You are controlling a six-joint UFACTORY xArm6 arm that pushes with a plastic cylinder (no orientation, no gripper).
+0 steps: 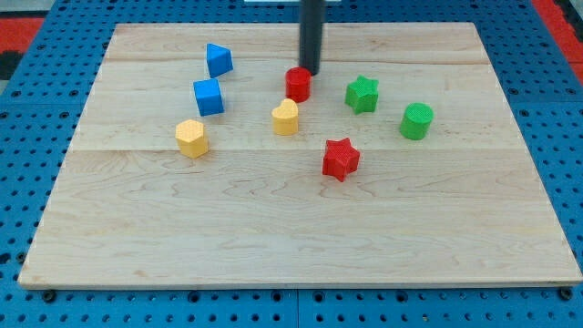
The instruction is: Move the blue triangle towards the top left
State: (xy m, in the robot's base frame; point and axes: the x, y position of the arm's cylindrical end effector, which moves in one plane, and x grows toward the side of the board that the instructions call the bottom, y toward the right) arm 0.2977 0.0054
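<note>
A lab test bench: a pale wooden board point(301, 228) lies on a blue pegboard table point(27, 182) drilled with regular holes.

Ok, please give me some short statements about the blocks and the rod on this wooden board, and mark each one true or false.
1. My tip stands just behind the red cylinder block, toward the view's top. True.
2. The blue triangle block lies at the view's right of the green star block. False: it lies far to the view's left of it.
3. The blue cube block sits below the blue triangle block in the view. True.
4. My tip touches the blue triangle block. False: they are clearly apart.
5. The red star block lies nearer the view's bottom than the yellow heart block. True.
</note>
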